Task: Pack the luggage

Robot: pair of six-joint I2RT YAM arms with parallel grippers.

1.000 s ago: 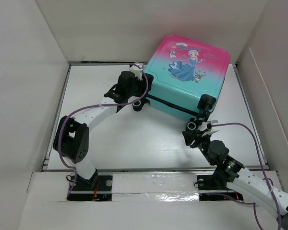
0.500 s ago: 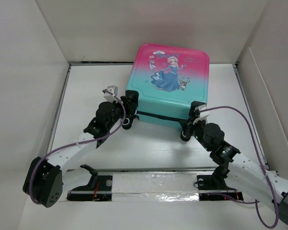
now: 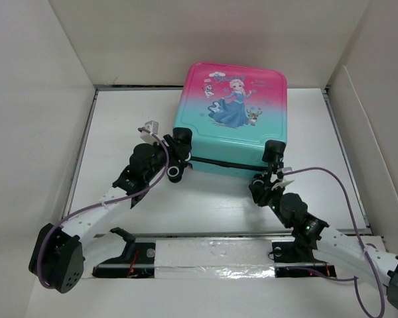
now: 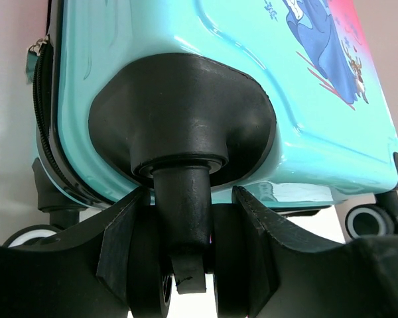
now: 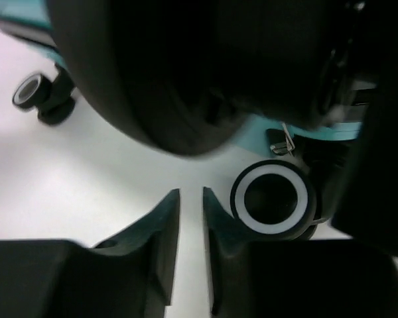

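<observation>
Closed child's suitcase (image 3: 235, 126) is laid flat at far middle of bench (image 3: 205, 205). Its corner caster (image 4: 181, 199) is straddled by the left pincer (image 4: 189, 265), likely for steering; clamping cannot be told. The right pincer (image 5: 191, 199) is held nearly together, empty.

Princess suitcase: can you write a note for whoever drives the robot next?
Left gripper: shut on the near-left caster of the suitcase.
Right gripper: slightly open, empty, beside the near-right wheel.
Suitcase: closed, lying print-up at the back of the table.
Done: lid is shut.
Left: check the zip, which these views don't fully show; let go of the caster.
</observation>
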